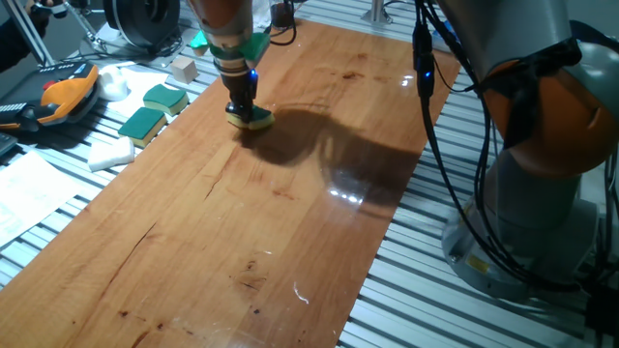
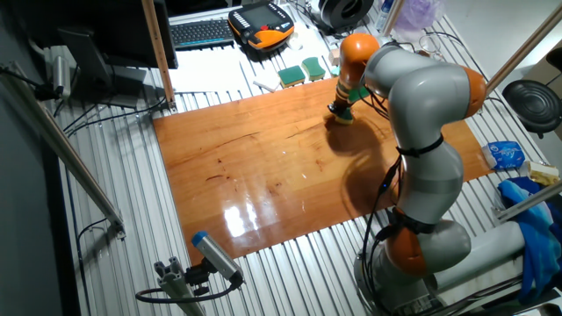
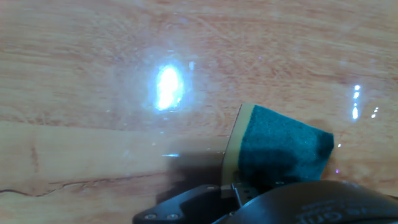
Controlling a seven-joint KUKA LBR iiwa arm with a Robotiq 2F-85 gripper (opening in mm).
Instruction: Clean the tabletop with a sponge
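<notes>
The tabletop is a long glossy reddish-brown board, also in the other fixed view and filling the hand view. My gripper points straight down near the board's far left part and is shut on the sponge, a teal-topped block with a yellow base that rests on the wood. In the other fixed view the gripper and sponge sit near the board's far edge. The hand view shows the sponge above the dark gripper body; the fingertips are hidden.
Two spare teal-and-yellow sponges and white foam blocks lie on the ribbed slats left of the board. An orange-black pendant is further left. The arm's grey base and cables stand at the board's right side.
</notes>
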